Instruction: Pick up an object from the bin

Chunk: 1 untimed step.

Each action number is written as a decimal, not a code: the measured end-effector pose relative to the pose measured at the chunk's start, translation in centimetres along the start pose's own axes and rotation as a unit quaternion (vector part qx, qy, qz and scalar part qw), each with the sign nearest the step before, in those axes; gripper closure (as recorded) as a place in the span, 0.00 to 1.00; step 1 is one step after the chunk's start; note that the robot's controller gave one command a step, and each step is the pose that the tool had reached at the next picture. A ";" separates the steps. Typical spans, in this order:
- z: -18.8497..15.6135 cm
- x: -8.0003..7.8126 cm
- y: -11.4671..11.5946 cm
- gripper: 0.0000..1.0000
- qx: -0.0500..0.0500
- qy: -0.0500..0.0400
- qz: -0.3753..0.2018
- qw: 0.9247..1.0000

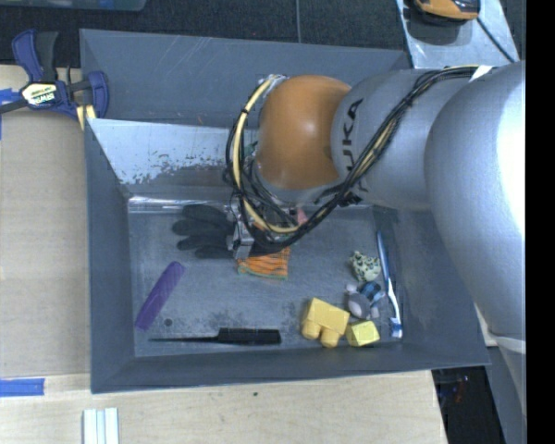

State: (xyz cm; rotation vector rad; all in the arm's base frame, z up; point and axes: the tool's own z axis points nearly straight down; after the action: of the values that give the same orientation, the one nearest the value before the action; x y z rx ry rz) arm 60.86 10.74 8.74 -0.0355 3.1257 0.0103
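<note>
I've got one cam on this rig, mounted above the bin (111,276) and looking down into it, tilted a bit off vertical. The far wall (166,151), at top of frame, shows its inner face broadly; the near wall (259,368), at bottom, shows a narrower band. Cam's close enough that the bin takes up most of the frame. The arm (444,146) comes in from frame right, and its bulk covers the bin's top-right corner.
</note>
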 end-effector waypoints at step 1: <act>-2.2 0.2 0.0 1.00 0.001 0.005 0.000 1.000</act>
State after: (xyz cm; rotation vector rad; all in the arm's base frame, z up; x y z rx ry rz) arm 60.60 10.69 10.97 -0.0354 3.1355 0.0079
